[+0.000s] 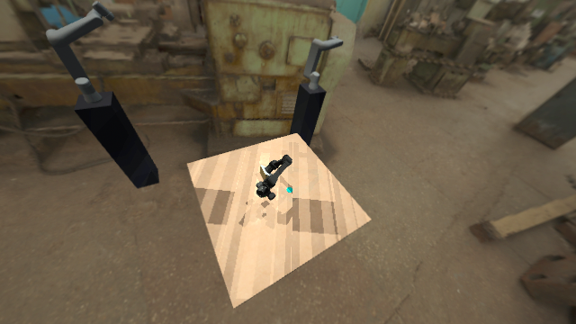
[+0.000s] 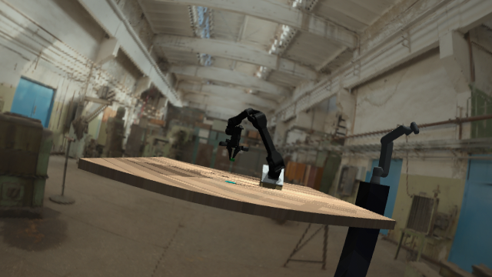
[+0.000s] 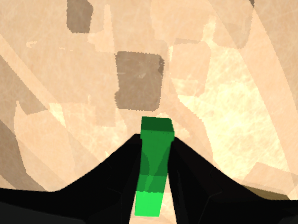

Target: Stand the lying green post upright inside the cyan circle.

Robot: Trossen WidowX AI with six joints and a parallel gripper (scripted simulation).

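Hand (image 3: 154, 183) clenched on the green post (image 3: 153, 165), both black fingers pressed against its sides, post running lengthwise between them with its far end sticking out past the tips. In the exterior view the arm (image 2: 265, 142) is arched high over the bench (image 2: 192, 188), hand pointing down, and a speck of green shows at the fingertips, well above the wood. Cyan circle (image 2: 231, 182) sits flat on the bench, below the hand and a bit off to its side; in the top view it shows just beside the hand (image 1: 265, 191) at (image 1: 289, 190). Arm is mounted toward the bench's far side and reaches out to the middle, so there's open wood on all sides of the hand, with the widest stretch toward the near corner in the top view. Two dark camera pylons (image 1: 114, 135) (image 1: 308, 112) stand off the bench's far edges, well apart from the arm. No readable writing, labels or brand marks in any view.
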